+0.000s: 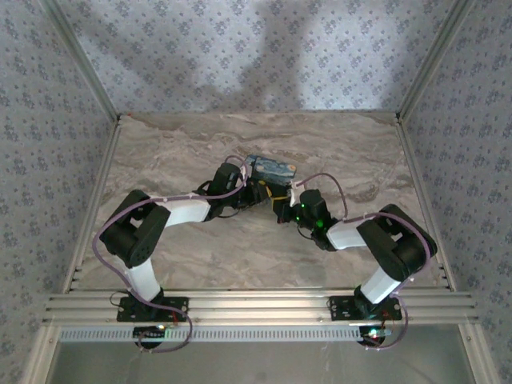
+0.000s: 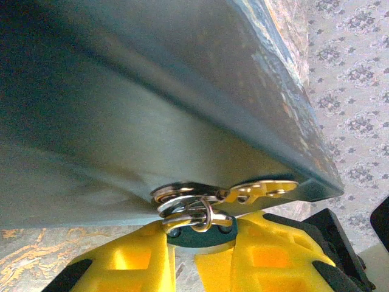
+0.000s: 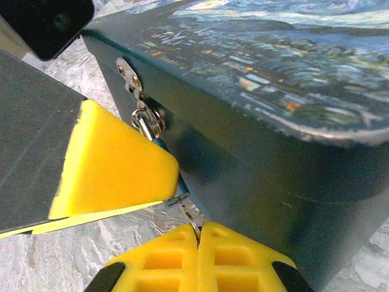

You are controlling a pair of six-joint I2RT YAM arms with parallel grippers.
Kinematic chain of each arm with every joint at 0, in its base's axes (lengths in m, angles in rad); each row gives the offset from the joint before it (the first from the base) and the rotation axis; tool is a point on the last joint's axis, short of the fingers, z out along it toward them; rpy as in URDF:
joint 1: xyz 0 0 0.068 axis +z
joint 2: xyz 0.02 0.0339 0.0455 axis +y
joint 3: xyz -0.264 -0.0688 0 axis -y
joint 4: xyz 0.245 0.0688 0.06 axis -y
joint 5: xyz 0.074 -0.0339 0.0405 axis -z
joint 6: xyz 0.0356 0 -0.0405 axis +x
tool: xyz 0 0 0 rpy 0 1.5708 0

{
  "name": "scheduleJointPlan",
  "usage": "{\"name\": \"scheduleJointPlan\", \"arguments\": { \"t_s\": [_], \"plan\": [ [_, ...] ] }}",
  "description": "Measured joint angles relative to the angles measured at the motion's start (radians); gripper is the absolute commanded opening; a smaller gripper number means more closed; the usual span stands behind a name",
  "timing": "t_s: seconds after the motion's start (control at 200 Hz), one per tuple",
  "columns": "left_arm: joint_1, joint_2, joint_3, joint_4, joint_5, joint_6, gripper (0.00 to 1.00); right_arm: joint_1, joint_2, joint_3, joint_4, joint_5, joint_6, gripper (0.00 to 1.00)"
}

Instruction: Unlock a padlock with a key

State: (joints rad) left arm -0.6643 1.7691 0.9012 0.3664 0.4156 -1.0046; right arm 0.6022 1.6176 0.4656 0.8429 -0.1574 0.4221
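Right wrist: gridded yellow jaws pinch the thin metal key (image 3: 192, 216).

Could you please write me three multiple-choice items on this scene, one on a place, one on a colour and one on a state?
1. Where is the padlock?
A) lying loose, away from the box
B) hanging from the hasp of the painted box
C) on top of the box

2. What colour are the tool fingers?
A) yellow
B) red
C) white

3. How is the right tool?
A) wide open
B) shut on nothing
C) shut on the key

Answers:
1 B, its shackle runs through the hasp rings on the box's side.
2 A, both wrist views show yellow fingers.
3 C, the thin key is pinched between its closed fingers.
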Motion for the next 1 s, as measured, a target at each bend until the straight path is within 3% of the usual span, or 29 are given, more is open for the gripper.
{"name": "scheduleJointPlan", "arguments": {
  "t_s": [0.999],
  "plan": [
    [0.0, 0.075, 0.015, 0.05, -0.016, -0.044, 0.25, -0.026, 0.111, 0.015, 0.084, -0.029, 0.08, 0.0]
  ]
}}
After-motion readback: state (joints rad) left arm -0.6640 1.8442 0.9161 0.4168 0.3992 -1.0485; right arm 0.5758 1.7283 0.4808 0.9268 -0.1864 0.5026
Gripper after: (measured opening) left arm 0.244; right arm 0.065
